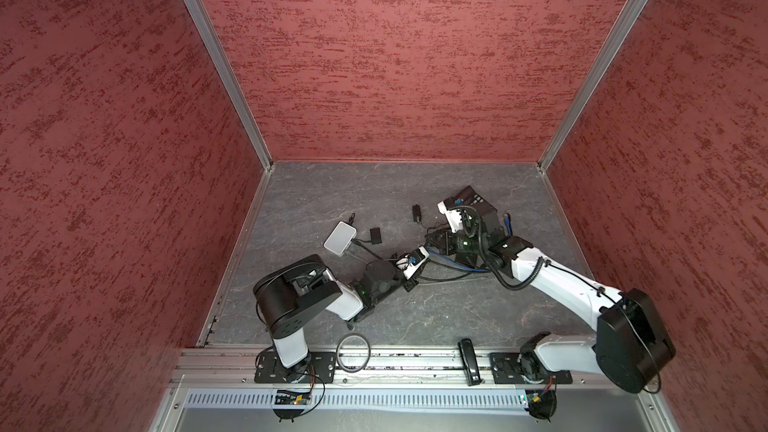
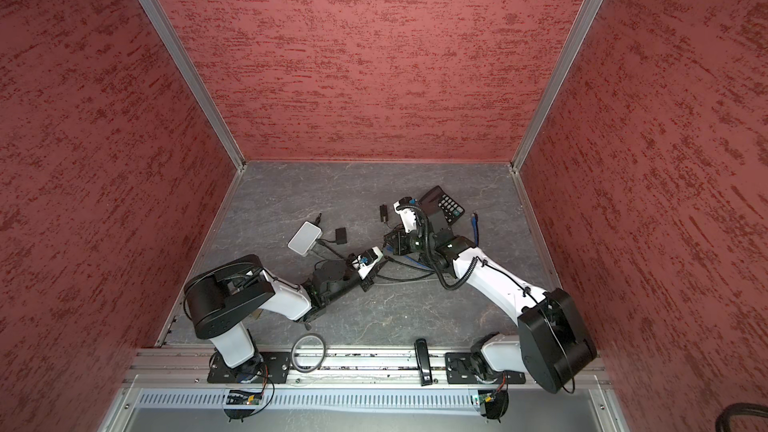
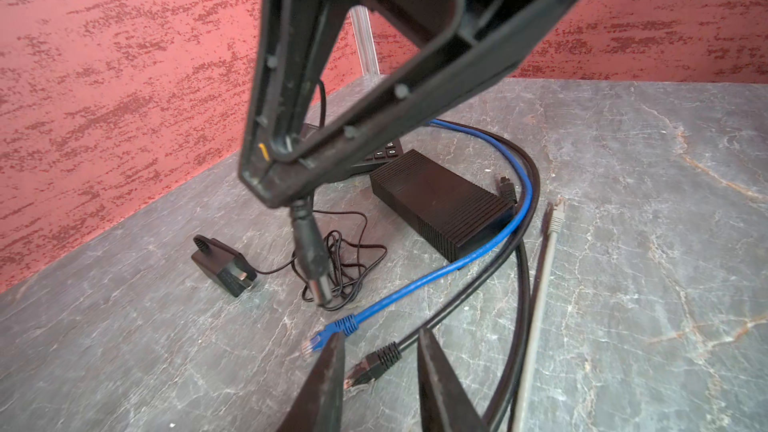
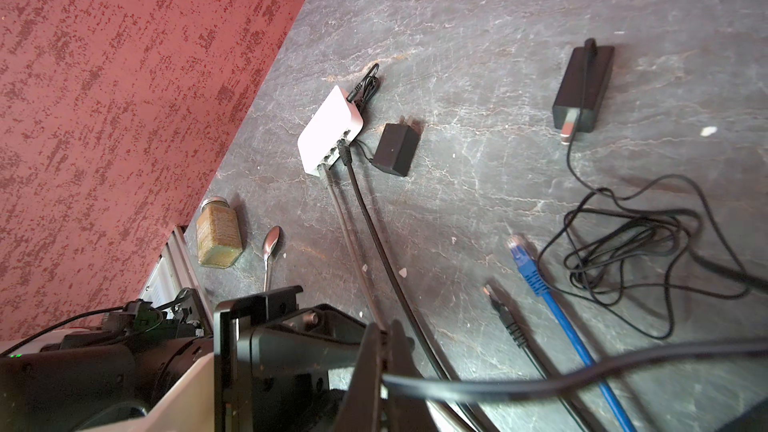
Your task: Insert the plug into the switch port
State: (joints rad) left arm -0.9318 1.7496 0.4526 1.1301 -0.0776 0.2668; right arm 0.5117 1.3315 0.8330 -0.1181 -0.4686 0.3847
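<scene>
- Grey marbled tabletop (image 3: 623,243) between red walls (image 3: 104,76), strewn with cables.
- Some way above it, the left hand (image 3: 381,338) is partly open. Its fingers stand apart with nothing between them; the black network plug (image 3: 365,371) lies flat on the tabletop, beyond and below them.
- Just beside that lies a blue plug (image 3: 320,340), and a grey cable (image 3: 540,284) runs along the other side.
- Further out, the right hand (image 3: 282,195) is clenched on a thin cord (image 4: 498,386). Its barrel plug (image 3: 311,259) dangles clear of the tabletop, near the adapter (image 3: 222,265).
- The white switch (image 4: 328,128) sits well apart from the black plug. Two cables are already seated in it, and free ports seem to show between them.
- Step in hand, as I judge it: grasping the plug.
- The next move calls for bringing the left fingers to the barrel plug hanging from the right hand and closing on it. Then the plug must be carried to the switch and its nose turned toward a free port.
</scene>
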